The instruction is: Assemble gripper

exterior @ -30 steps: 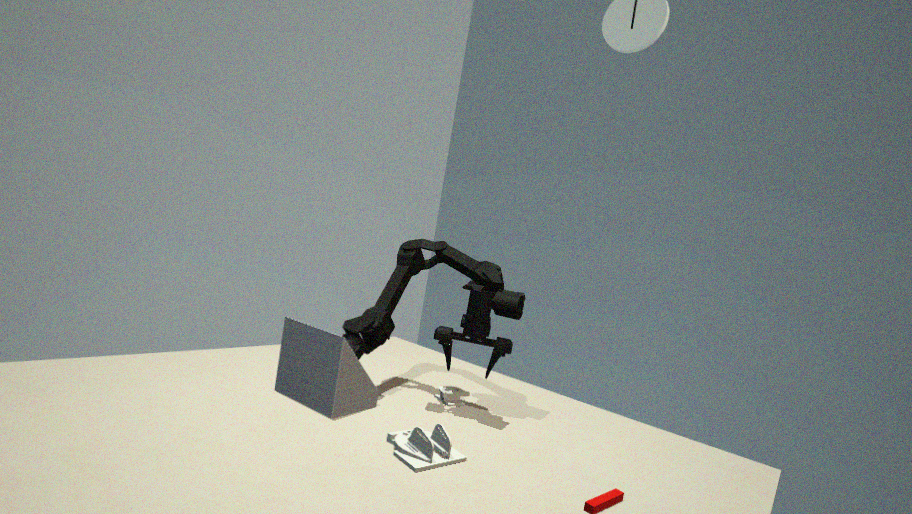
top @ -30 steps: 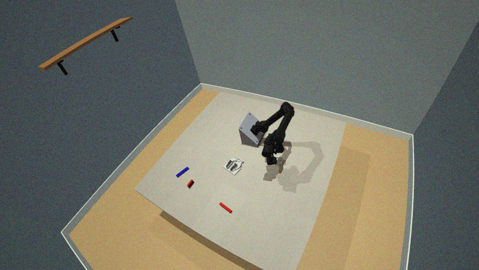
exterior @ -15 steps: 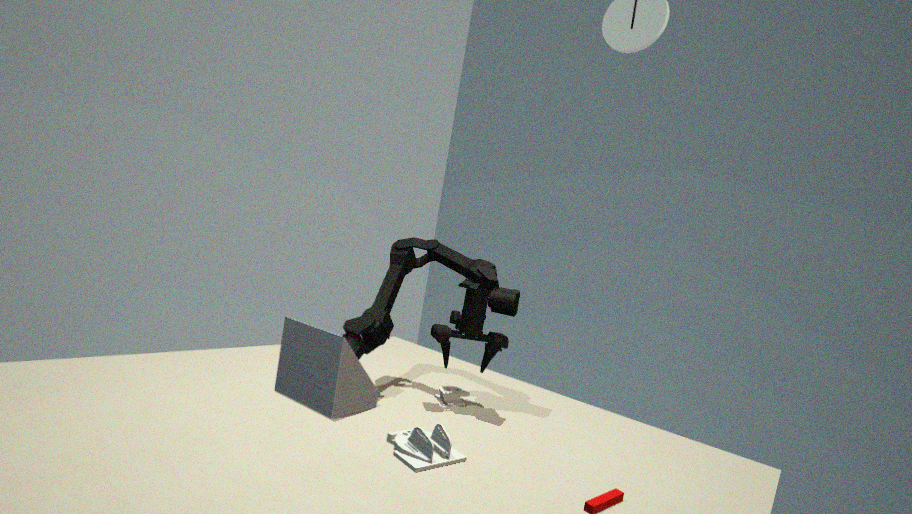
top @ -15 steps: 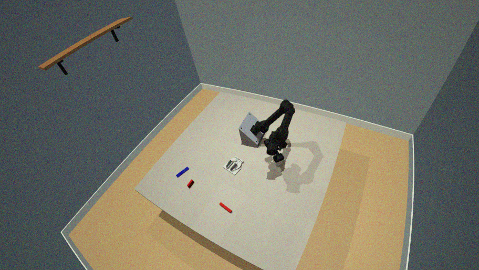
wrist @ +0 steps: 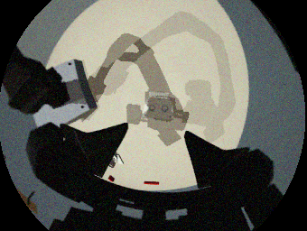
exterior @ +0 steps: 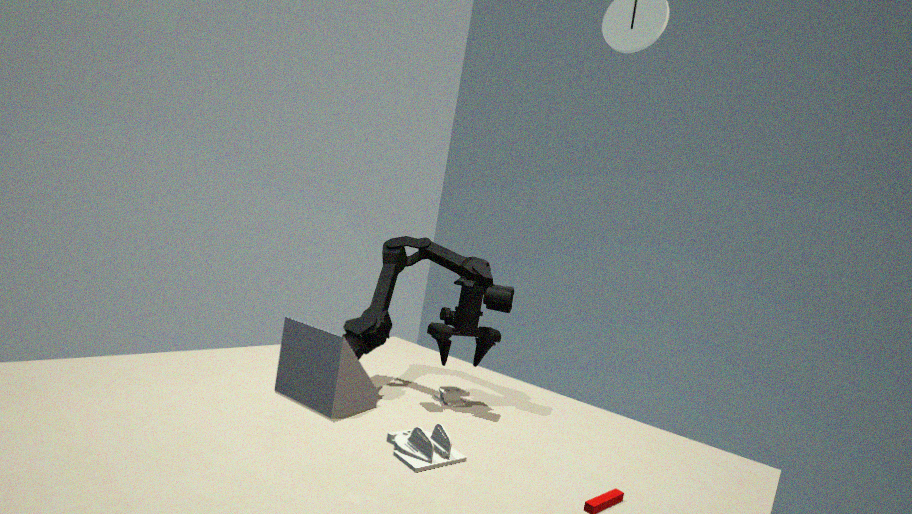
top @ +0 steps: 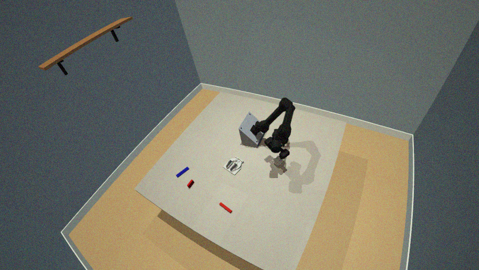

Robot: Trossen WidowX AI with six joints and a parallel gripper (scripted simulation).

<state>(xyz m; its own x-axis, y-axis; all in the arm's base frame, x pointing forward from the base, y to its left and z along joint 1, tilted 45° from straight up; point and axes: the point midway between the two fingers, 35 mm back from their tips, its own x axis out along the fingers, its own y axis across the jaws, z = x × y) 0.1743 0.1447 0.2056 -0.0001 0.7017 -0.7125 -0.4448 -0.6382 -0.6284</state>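
The white gripper base [top: 235, 172] [exterior: 452, 460] lies on the table. Two grey jaws stand side by side on it, a left jaw [exterior: 419, 443] and a right jaw [exterior: 440, 440]. Whether their teeth mesh is too small to tell. The base and jaws are small and partly behind a finger in the wrist view. The housing plate [exterior: 453, 393] [wrist: 160, 108] lies apart from them on the table, in the arm's shadow, with two round holes seen from above. My gripper [exterior: 459, 365] [wrist: 156, 130] is open and empty, pointing down, high above the housing plate's area.
A wedge-shaped grey stand [top: 247, 124] [exterior: 306, 370] is at the arm's foot. A long red bar [top: 225, 207] [exterior: 603, 501] [wrist: 152, 182], a short red block [top: 190, 183] [wrist: 111, 179] and a blue bar [top: 183, 172] lie toward the table's far side from the arm.
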